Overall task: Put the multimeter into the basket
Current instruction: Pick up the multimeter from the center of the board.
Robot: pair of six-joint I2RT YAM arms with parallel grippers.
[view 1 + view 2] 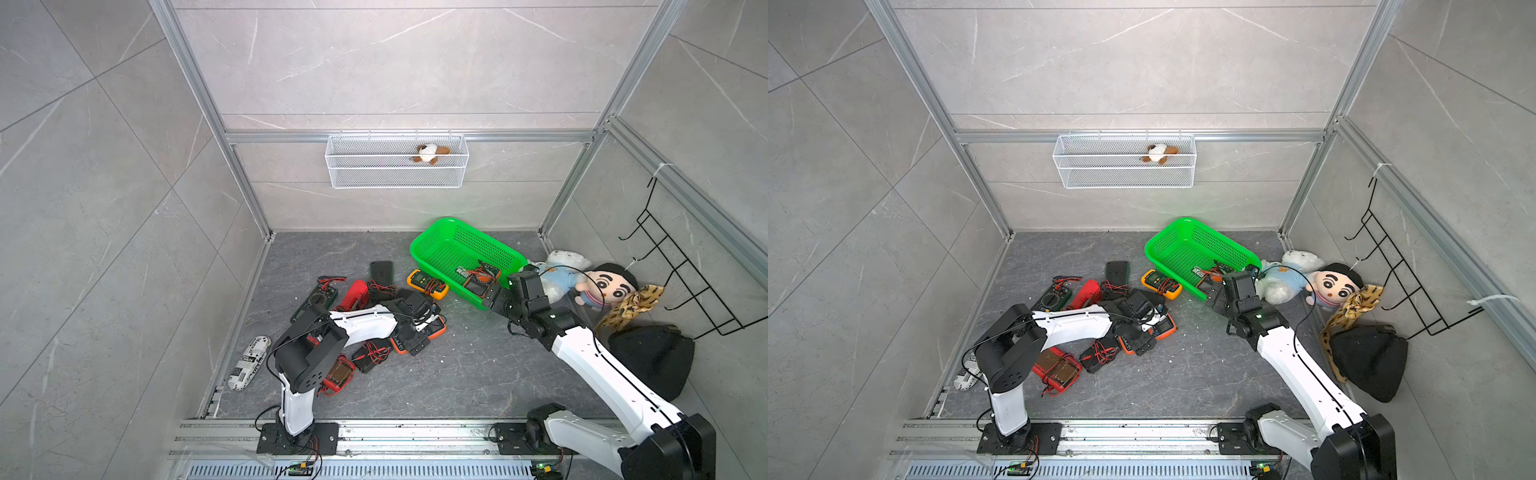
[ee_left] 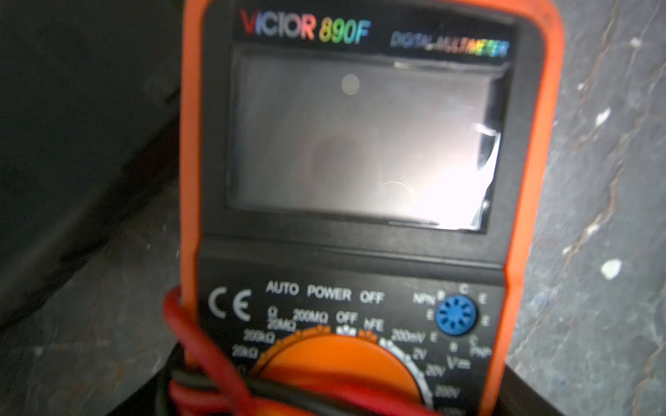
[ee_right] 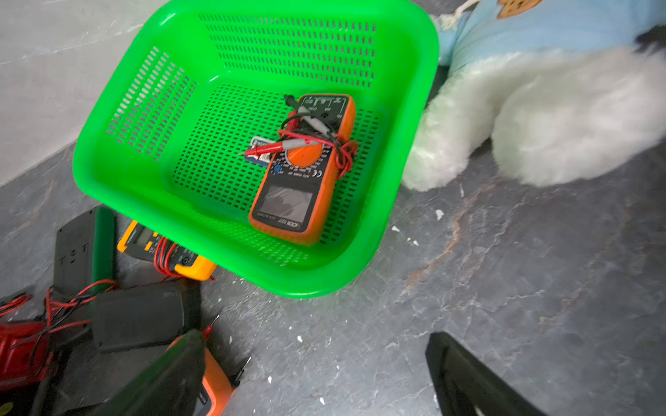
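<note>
Green basket (image 1: 473,243) is noted at 1 o'clock on the counter (image 1: 457,374), one orange multimeter (image 3: 299,187) laid flat inside. A second orange multimeter (image 2: 360,252) is straddled, at 7 o'clock of the basket, by the left gripper (image 1: 419,326), whose jaws' grip cannot be judged. The right gripper (image 1: 492,299) is poised at the basket's 5 o'clock corner, jaws spread and empty.

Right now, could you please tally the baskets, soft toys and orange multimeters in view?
Baskets: 2, green basket, white wire basket.
Soft toys: 3, white bear, black-haired doll, small brown-white plush.
Orange multimeters: 2, one in the green basket, one outside it.
Total: 7.
</note>
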